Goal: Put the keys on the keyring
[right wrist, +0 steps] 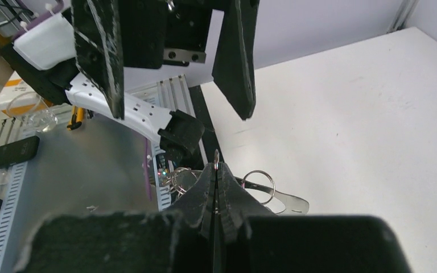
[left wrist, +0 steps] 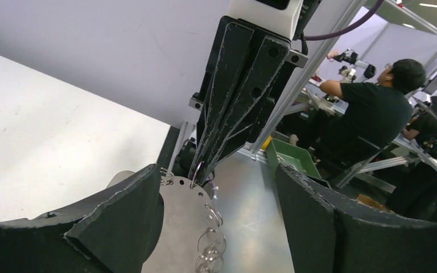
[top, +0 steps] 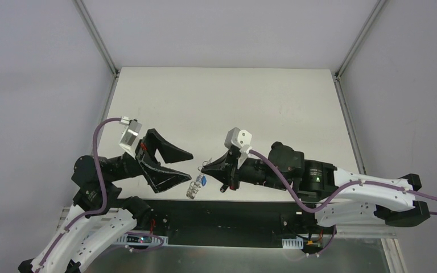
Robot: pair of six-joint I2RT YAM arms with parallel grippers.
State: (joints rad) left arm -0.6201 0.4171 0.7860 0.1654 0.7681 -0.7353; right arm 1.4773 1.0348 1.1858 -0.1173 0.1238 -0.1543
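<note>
White table [top: 233, 102]: R end effector [top: 203, 168] pinches keyring [top: 194, 187].

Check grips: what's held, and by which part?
Right gripper pinches the keyring by its wire loop, at the tips of its jaws; keys dangle below. Left gripper holds nothing, jaws apart.

White arm links [top: 370, 193], black joints [top: 287, 162], purple cables [top: 99, 148], black wedge-shaped pincer fingers [top: 170, 151]
</note>
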